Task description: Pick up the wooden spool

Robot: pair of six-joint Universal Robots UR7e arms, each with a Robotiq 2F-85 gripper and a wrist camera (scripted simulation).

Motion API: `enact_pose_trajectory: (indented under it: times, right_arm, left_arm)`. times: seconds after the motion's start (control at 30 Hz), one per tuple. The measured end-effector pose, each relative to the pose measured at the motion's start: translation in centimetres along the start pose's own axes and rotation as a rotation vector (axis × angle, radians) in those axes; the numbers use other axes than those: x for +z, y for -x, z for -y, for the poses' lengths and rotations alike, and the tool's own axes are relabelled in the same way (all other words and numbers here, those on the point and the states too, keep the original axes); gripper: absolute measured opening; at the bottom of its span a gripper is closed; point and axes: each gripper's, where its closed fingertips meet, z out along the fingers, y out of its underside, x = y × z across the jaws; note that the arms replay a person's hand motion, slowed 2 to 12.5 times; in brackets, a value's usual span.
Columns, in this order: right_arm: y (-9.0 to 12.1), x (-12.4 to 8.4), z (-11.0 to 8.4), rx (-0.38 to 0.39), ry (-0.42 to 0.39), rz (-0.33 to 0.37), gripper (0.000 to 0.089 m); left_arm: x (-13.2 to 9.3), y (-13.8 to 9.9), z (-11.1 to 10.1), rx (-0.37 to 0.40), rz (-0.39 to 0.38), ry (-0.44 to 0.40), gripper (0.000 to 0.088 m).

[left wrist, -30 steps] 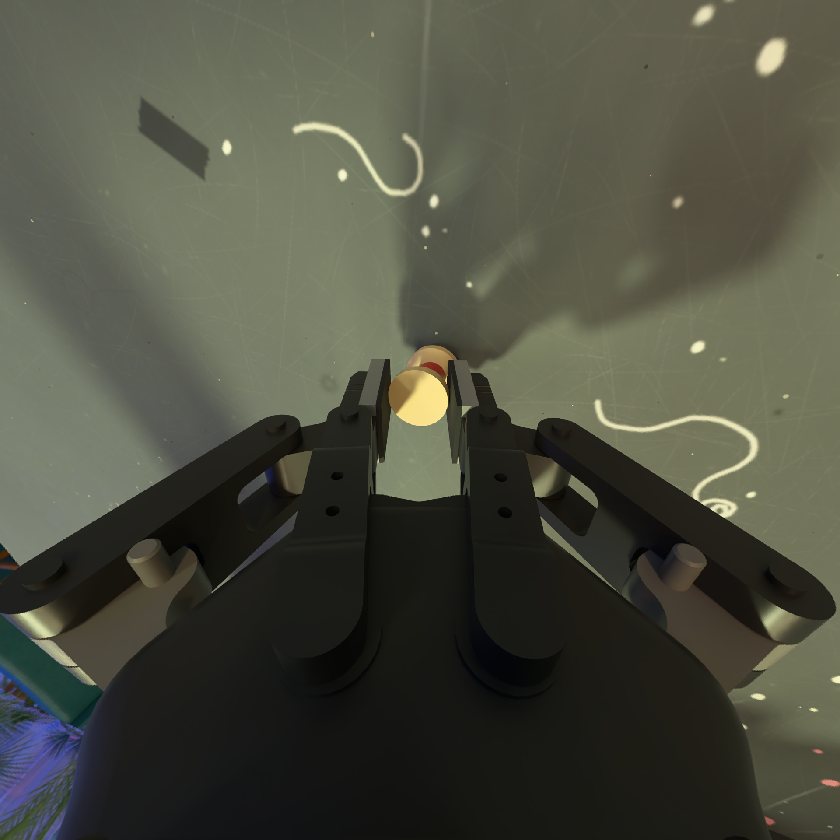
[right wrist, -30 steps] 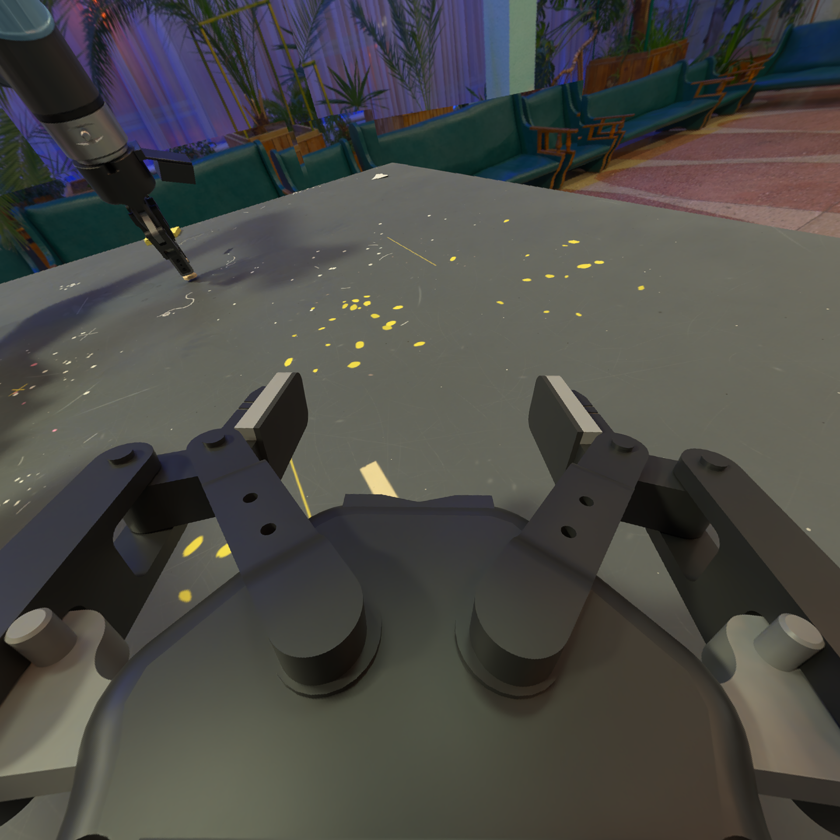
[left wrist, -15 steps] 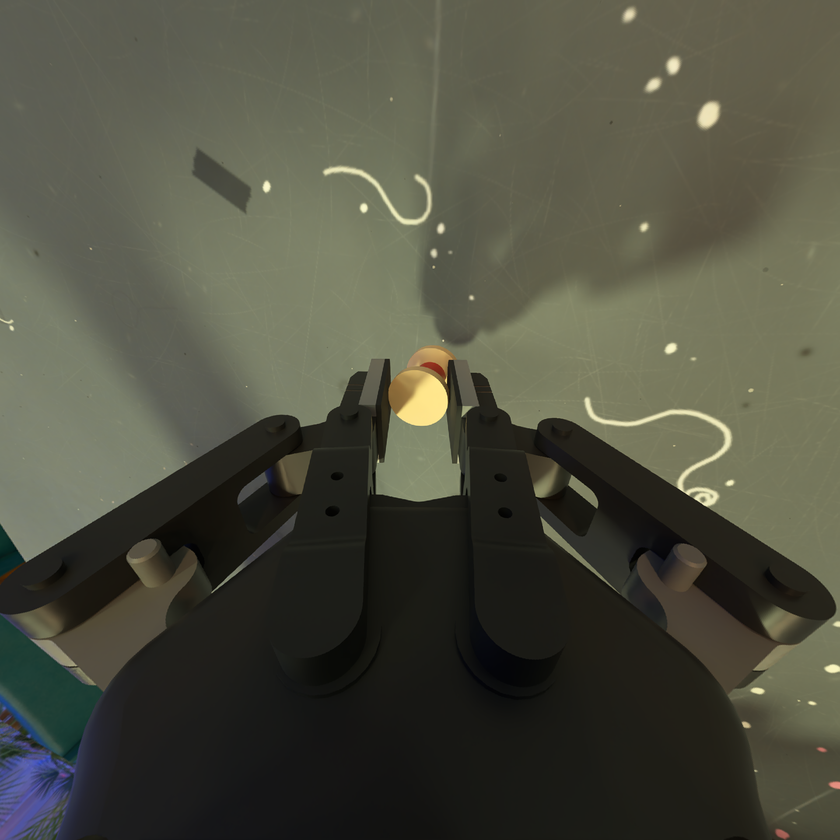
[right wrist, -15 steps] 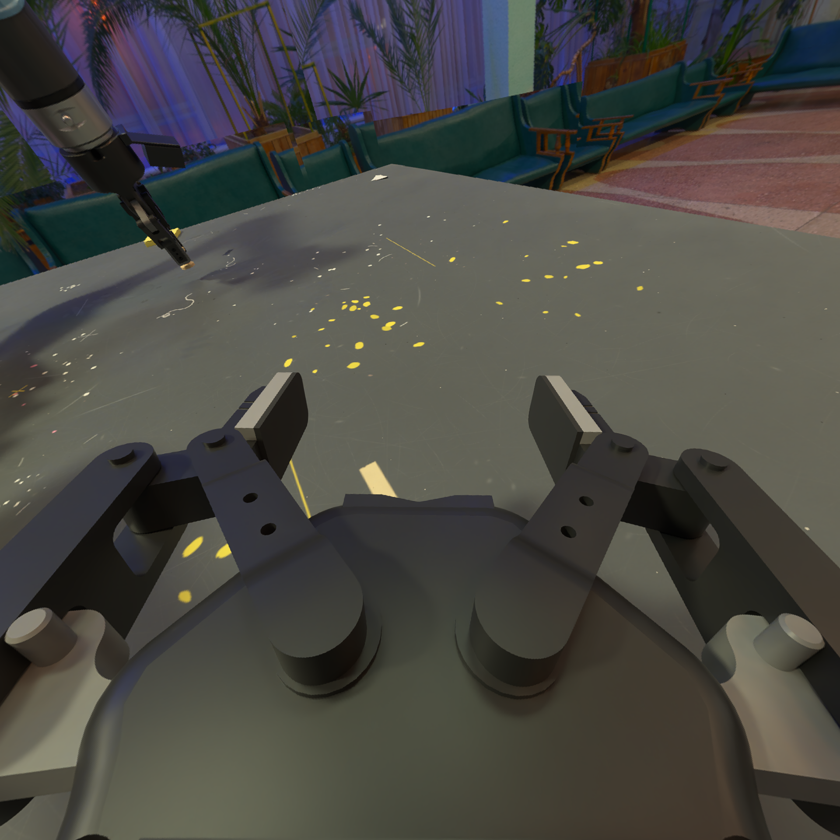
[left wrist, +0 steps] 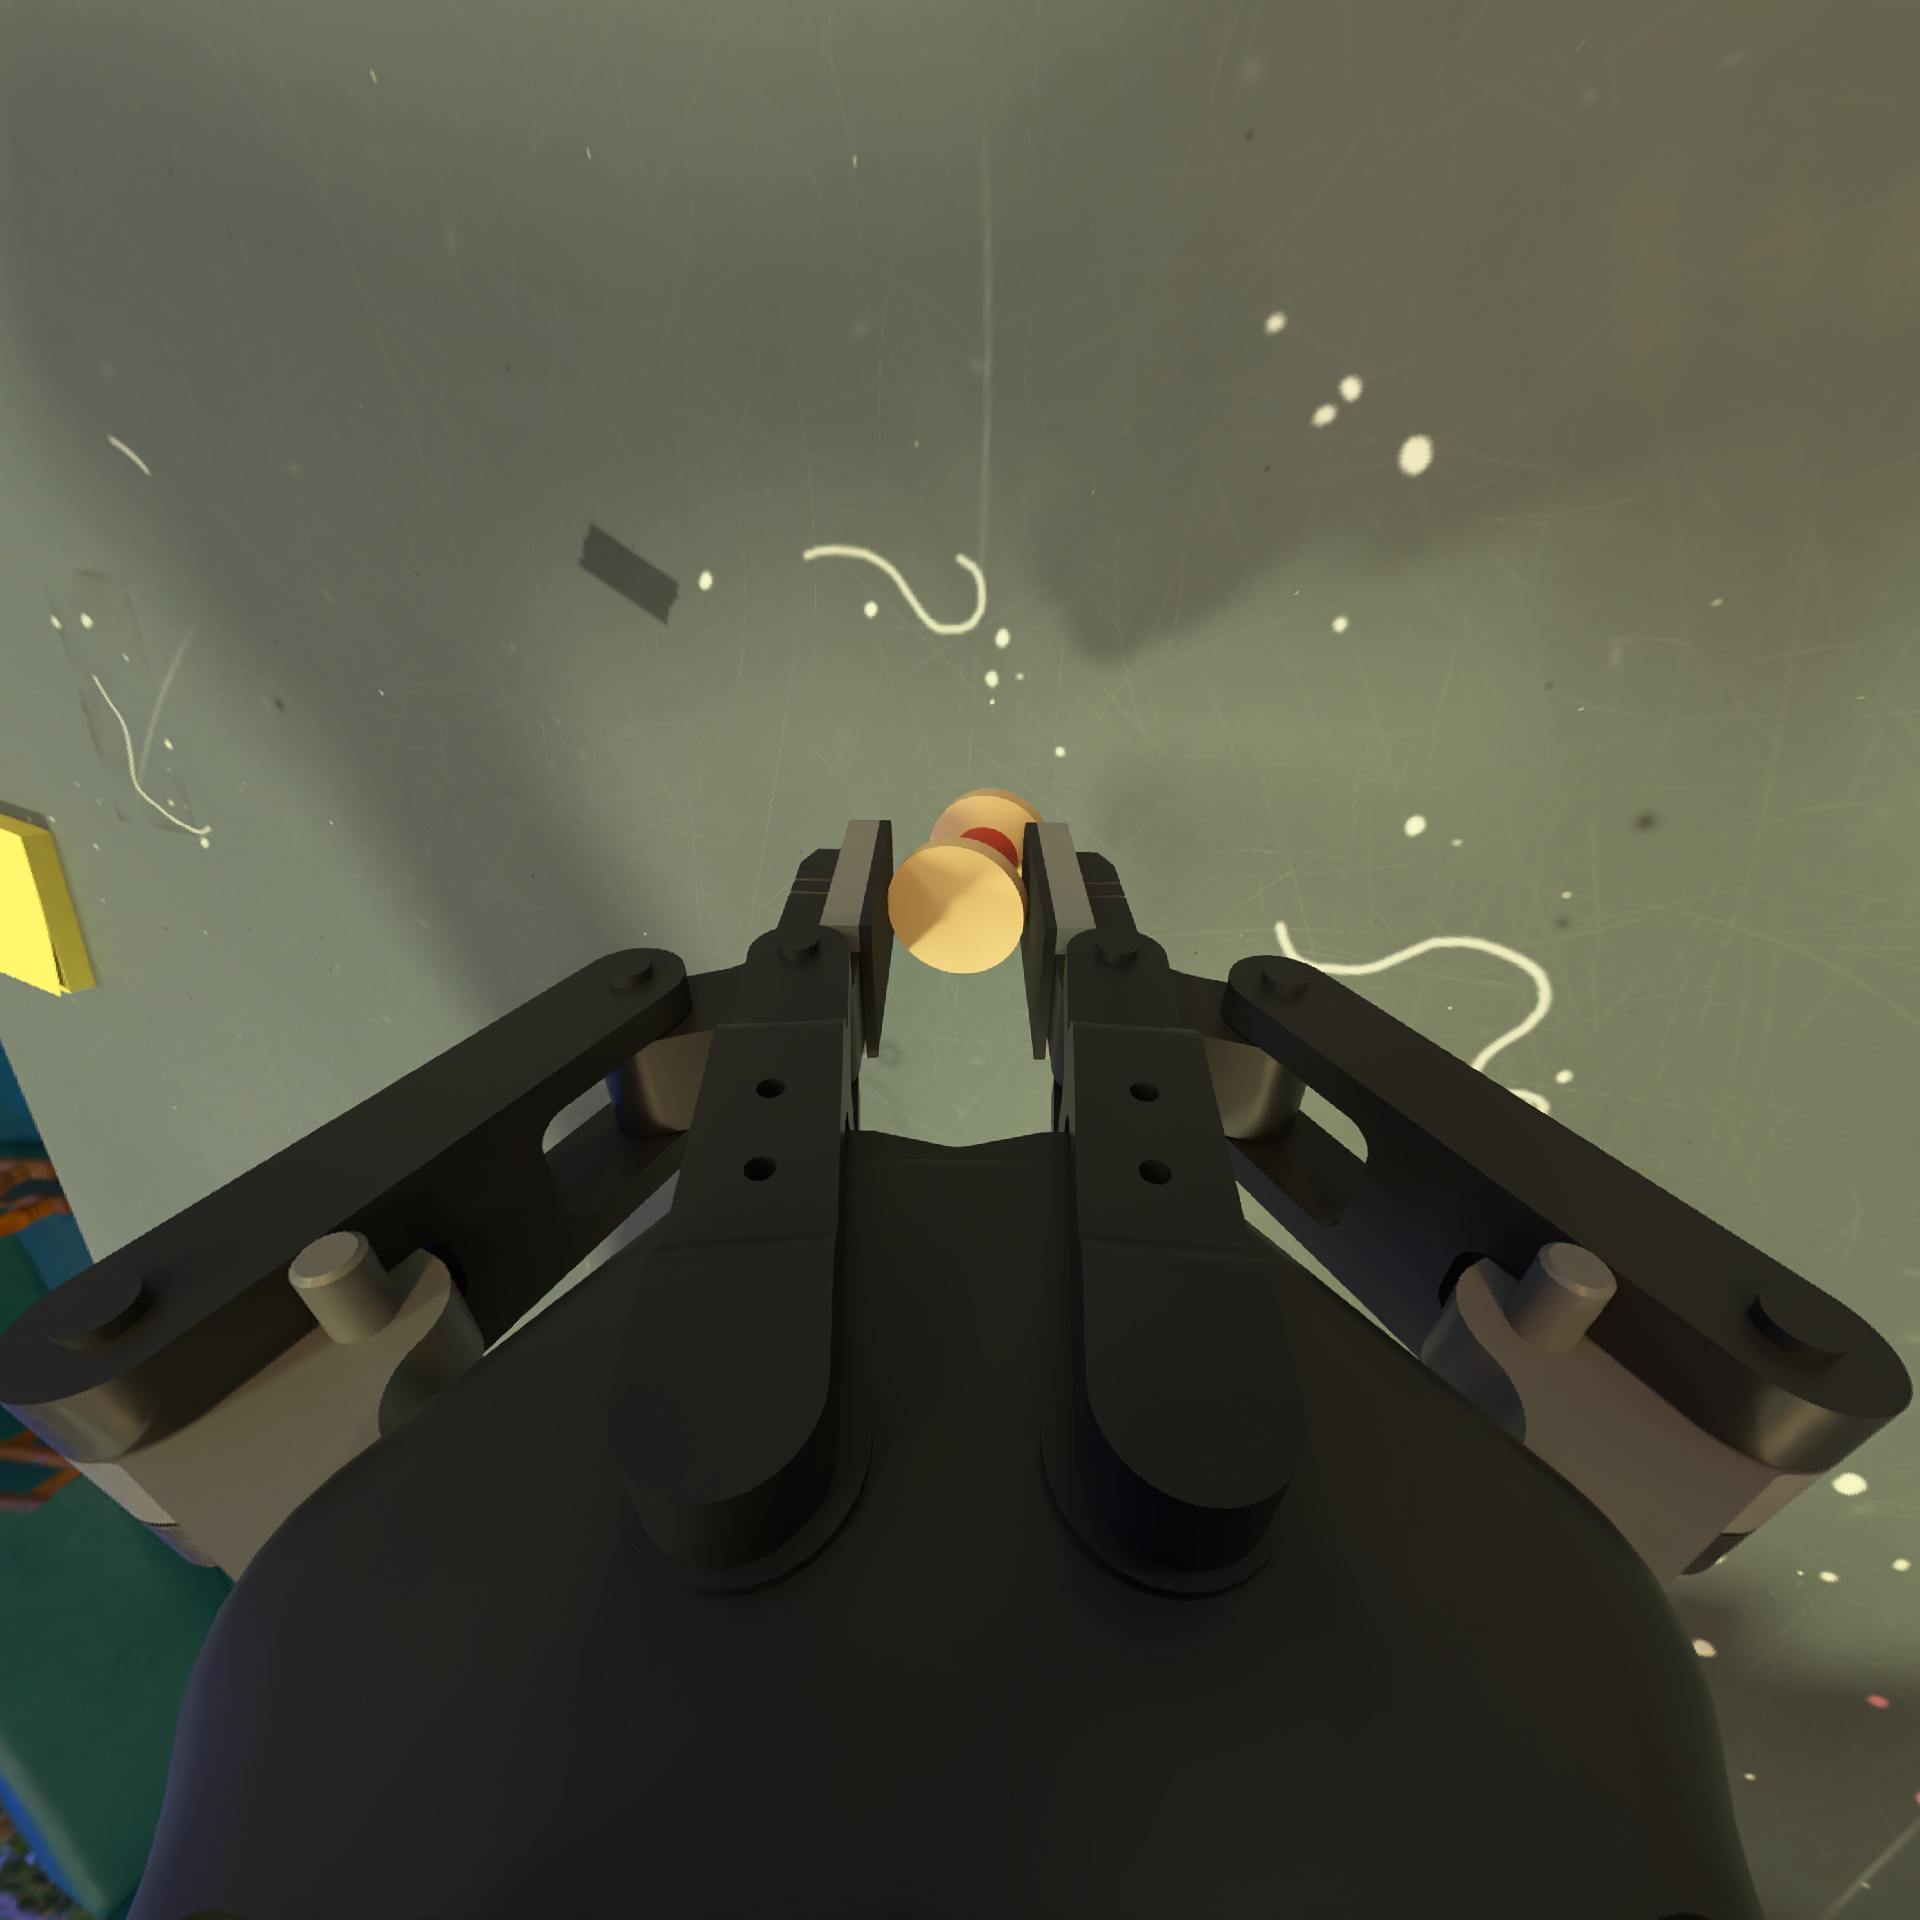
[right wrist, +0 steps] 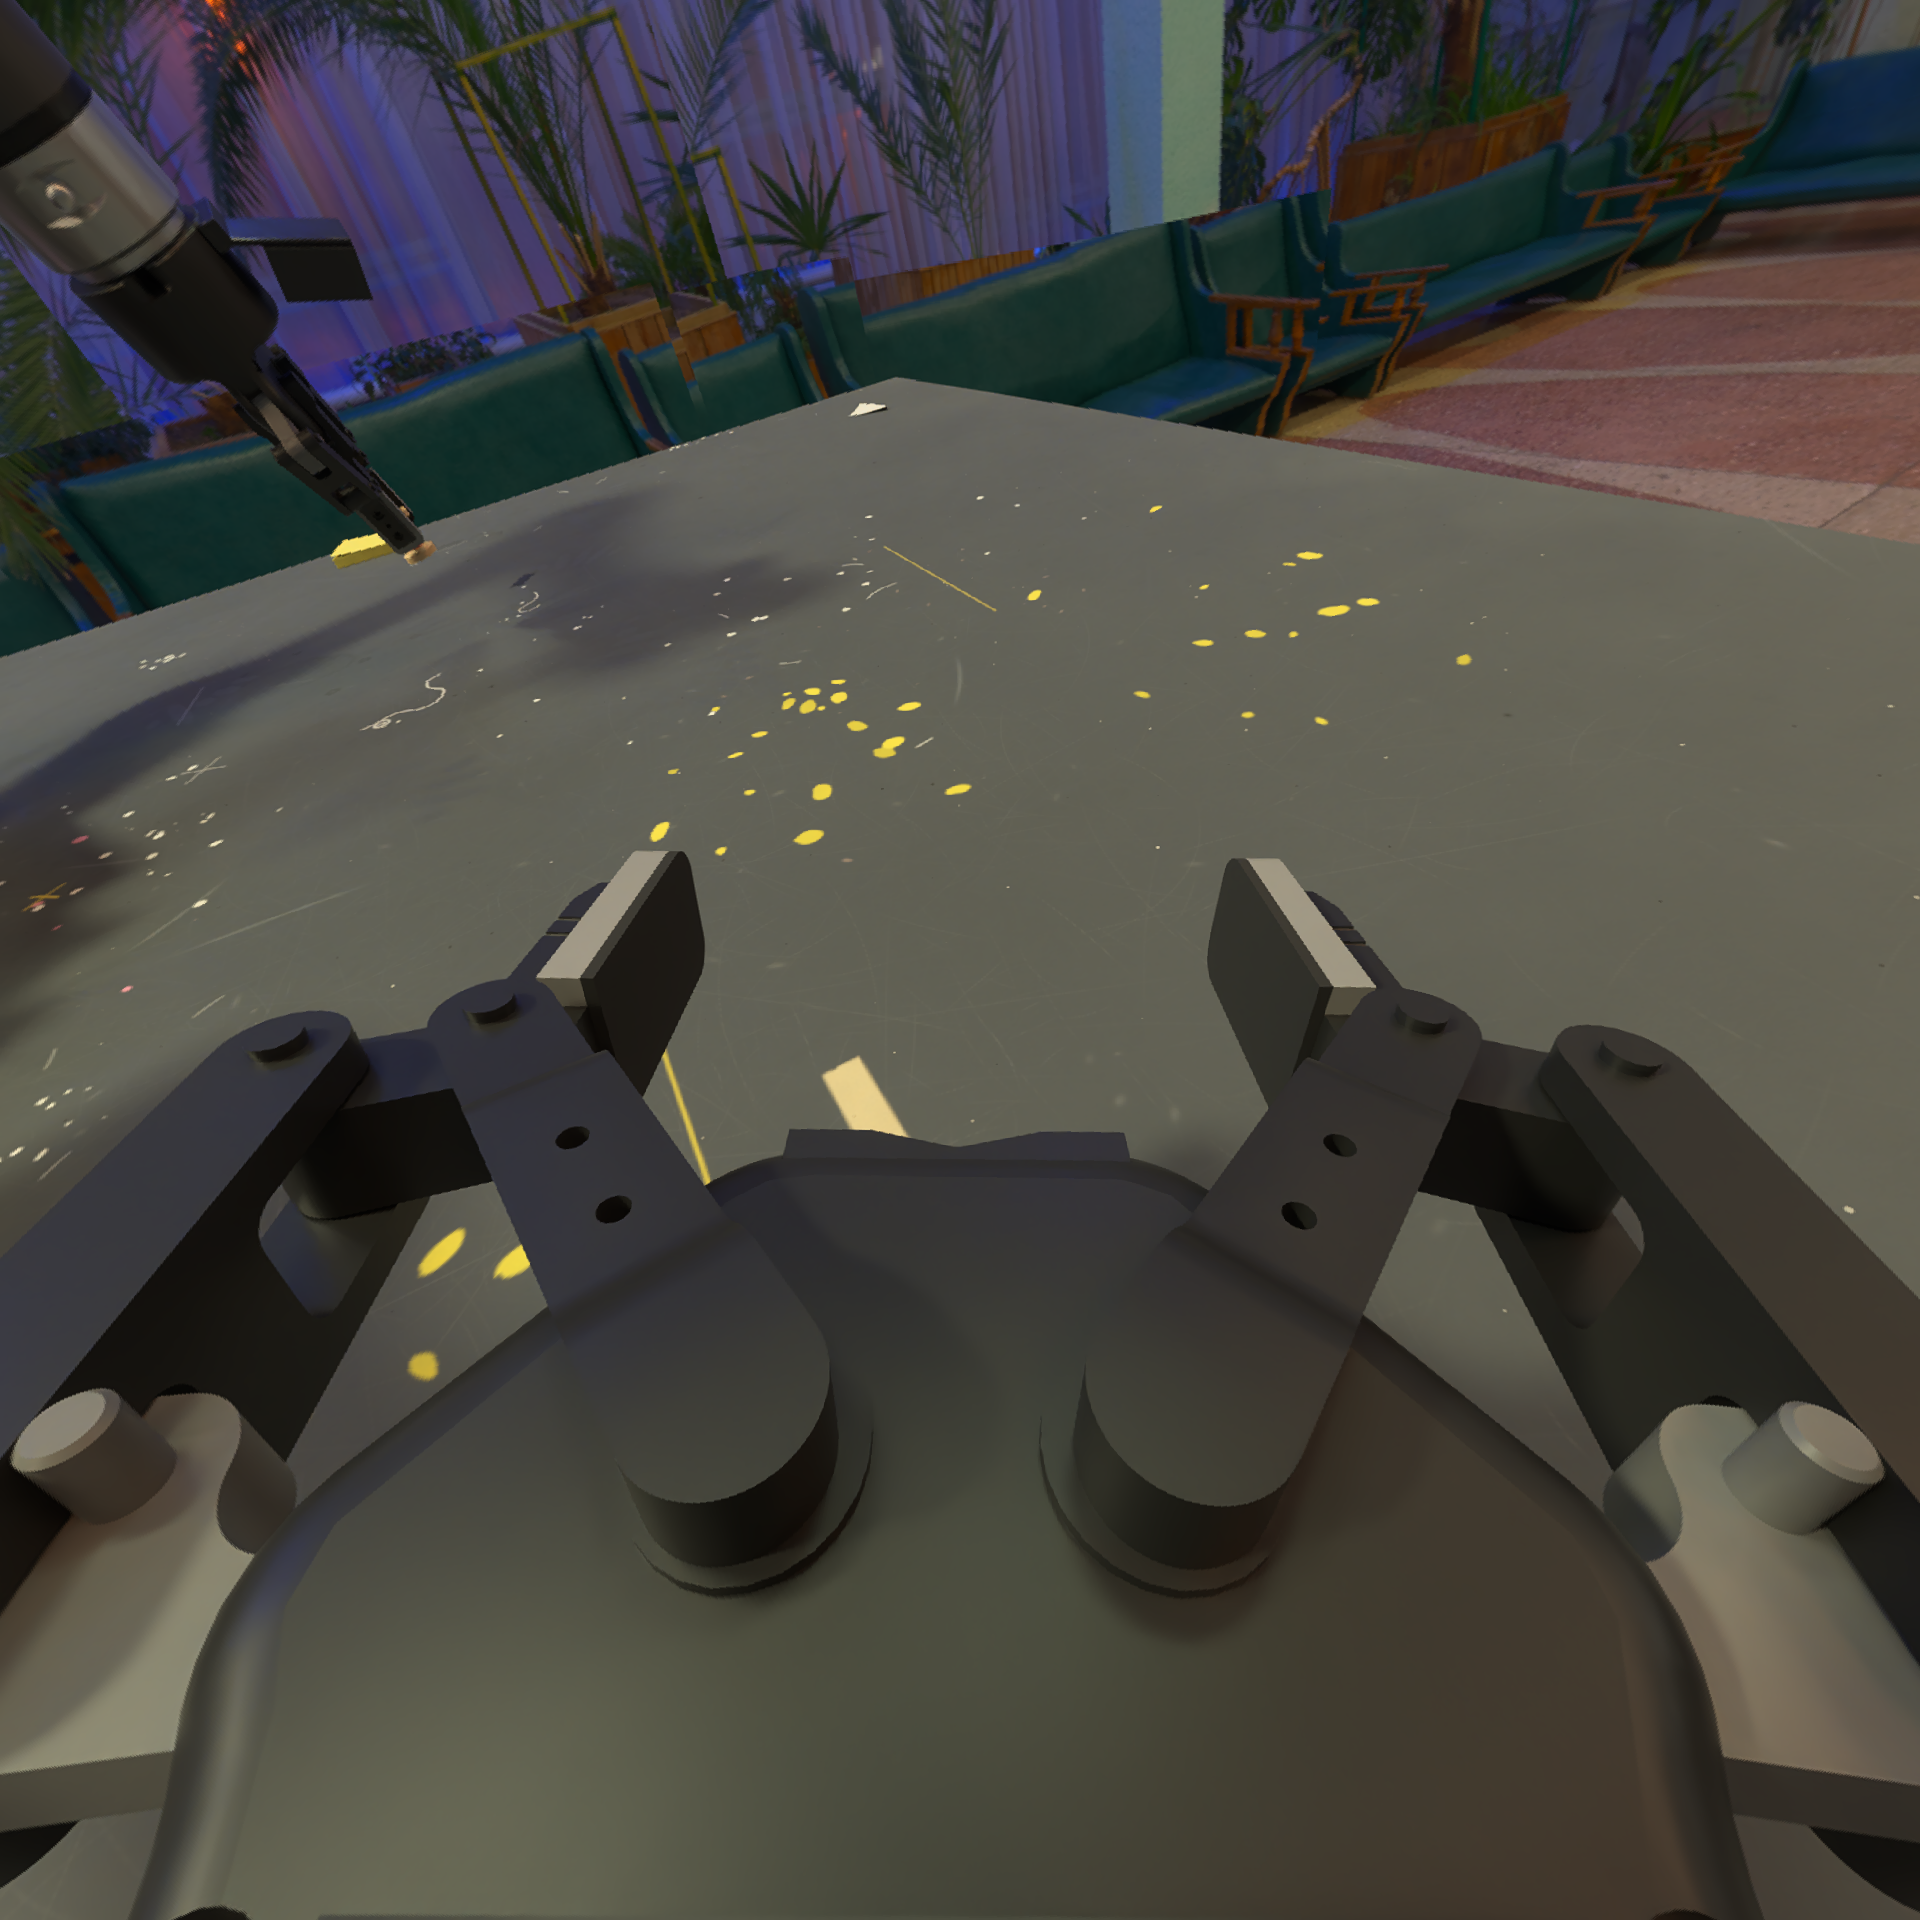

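Observation:
The wooden spool (left wrist: pixel 956 906) has pale round ends and a red middle. In the left wrist view my left gripper (left wrist: pixel 958 883) is shut on it and holds it well above the grey table (left wrist: pixel 520 312). In the right wrist view the left arm shows far off at the upper left, with the spool (right wrist: pixel 418 552) a small tan spot at its fingertips, lifted off the table. My right gripper (right wrist: pixel 956 935) is open and empty, low over the near part of the table (right wrist: pixel 1455 831).
A yellow block (left wrist: pixel 36 902) lies at the table's left edge; it also shows in the right wrist view (right wrist: pixel 358 549) behind the left fingertips. Paint specks and squiggles mark the table. Green benches (right wrist: pixel 1039 301) and plants stand beyond the far edge.
My left gripper has risen with the spool: the table marks shrank and its shadow drew away. The yellow block came into view. The right gripper has not moved.

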Motion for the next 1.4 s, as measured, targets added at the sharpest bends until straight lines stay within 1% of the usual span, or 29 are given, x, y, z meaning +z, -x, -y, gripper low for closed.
enact_pose_trajectory:
  times: [0.27, 0.4, 0.6, 0.77, 0.97, 1.13, 1.4]
  right_arm:
    - [0.0, 0.1, 0.0, 0.001, 0.002, 0.001, 0.0838]
    - [0.1, 0.1, -0.1, 0.000, 0.003, 0.001, 0.0837]
    - [0.1, 0.1, -0.1, -0.004, 0.006, 0.000, 0.0837]
    - [0.1, 0.2, -0.1, -0.006, 0.009, -0.001, 0.0837]
    - [0.1, 0.2, -0.2, -0.006, 0.011, 0.000, 0.0837]
    - [0.1, 0.2, -0.2, -0.004, 0.011, 0.001, 0.0837]
    - [0.1, 0.3, -0.2, -0.005, 0.011, 0.001, 0.0837]
  left_arm:
    - [-2.7, -1.1, 2.1, 0.039, -0.027, -0.121, 0.0223]
    - [-4.2, -2.3, 3.2, 0.067, -0.059, -0.192, 0.0223]
    - [-6.7, -4.8, 5.1, 0.126, -0.131, -0.311, 0.0223]
    - [-8.9, -7.3, 6.6, 0.191, -0.195, -0.411, 0.0223]
    - [-11.3, -10.9, 7.9, 0.274, -0.273, -0.510, 0.0223]
    - [-12.9, -14.4, 8.7, 0.352, -0.345, -0.573, 0.0223]
    - [-14.9, -20.9, 9.2, 0.500, -0.477, -0.646, 0.0223]
